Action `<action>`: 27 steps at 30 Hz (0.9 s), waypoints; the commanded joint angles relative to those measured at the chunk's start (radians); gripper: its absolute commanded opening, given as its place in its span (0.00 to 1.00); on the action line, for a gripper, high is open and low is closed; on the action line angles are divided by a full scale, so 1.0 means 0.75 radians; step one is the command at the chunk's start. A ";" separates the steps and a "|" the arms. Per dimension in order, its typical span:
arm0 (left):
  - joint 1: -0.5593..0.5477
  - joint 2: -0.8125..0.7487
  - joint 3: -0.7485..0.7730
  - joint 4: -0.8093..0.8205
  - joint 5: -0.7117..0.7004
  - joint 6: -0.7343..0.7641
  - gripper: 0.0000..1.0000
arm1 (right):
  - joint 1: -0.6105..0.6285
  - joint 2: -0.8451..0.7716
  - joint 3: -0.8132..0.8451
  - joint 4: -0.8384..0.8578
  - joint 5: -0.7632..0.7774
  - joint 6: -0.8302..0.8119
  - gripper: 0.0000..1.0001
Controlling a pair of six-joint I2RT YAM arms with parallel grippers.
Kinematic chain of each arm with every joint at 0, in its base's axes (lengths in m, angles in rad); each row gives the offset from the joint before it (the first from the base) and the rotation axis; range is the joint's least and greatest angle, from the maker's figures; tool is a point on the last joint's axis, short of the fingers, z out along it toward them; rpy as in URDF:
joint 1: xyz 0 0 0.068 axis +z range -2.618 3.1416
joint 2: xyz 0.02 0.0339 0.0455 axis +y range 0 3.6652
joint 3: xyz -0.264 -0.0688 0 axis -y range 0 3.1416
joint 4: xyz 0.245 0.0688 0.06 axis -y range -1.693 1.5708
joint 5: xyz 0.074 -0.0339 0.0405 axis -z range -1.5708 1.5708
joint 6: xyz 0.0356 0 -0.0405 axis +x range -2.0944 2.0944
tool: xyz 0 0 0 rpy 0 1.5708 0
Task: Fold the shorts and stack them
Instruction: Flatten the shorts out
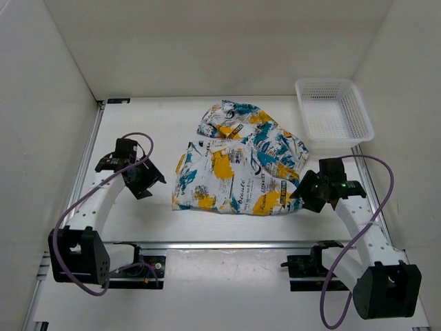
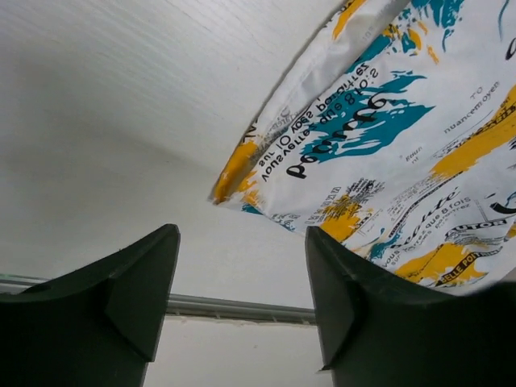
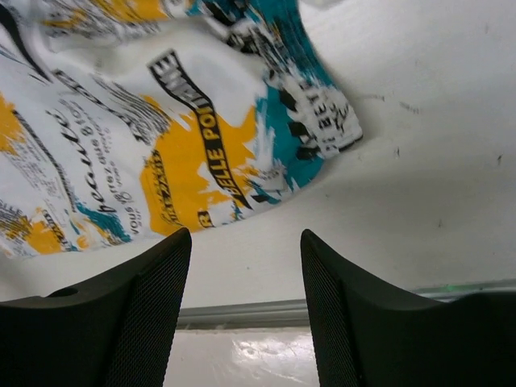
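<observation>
White printed shorts (image 1: 227,183) lay flat mid-table, with another pair (image 1: 258,134) crumpled just behind, touching them. From above, the left gripper (image 1: 160,181) hovered just off their left edge and the right gripper (image 1: 298,194) at their right edge.

On the left wrist, the fingers (image 2: 121,298) stood spread and empty, the shorts' (image 2: 387,145) corner just beyond.

On the right wrist, the fingers (image 3: 355,314) stood spread and empty, with the shorts (image 3: 161,137) just ahead.

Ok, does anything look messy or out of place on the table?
The far shorts lie crumpled and askew, touching the flatter near shorts but not squarely stacked on them. The basket sits upright; nothing spilled.
</observation>
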 commanded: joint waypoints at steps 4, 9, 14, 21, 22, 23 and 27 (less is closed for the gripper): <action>-0.129 0.101 -0.035 0.046 -0.020 -0.051 0.99 | -0.032 0.007 -0.151 0.021 -0.131 0.133 0.61; -0.272 0.303 0.008 0.083 -0.046 -0.115 1.00 | -0.057 -0.005 -0.282 0.159 -0.221 0.201 0.64; -0.358 0.465 0.035 0.126 -0.085 -0.139 0.88 | -0.102 0.046 -0.332 0.239 -0.223 0.228 0.66; -0.359 0.637 0.120 0.143 -0.169 -0.084 0.24 | -0.114 0.234 -0.332 0.433 -0.203 0.228 0.62; -0.359 0.655 0.133 0.143 -0.169 -0.084 0.15 | -0.114 0.255 -0.315 0.450 -0.191 0.228 0.60; -0.359 0.655 0.133 0.143 -0.157 -0.084 0.10 | -0.114 0.277 -0.315 0.464 -0.179 0.209 0.55; -0.359 0.668 0.225 0.143 -0.130 -0.072 0.10 | -0.114 0.420 -0.209 0.544 -0.146 0.177 0.09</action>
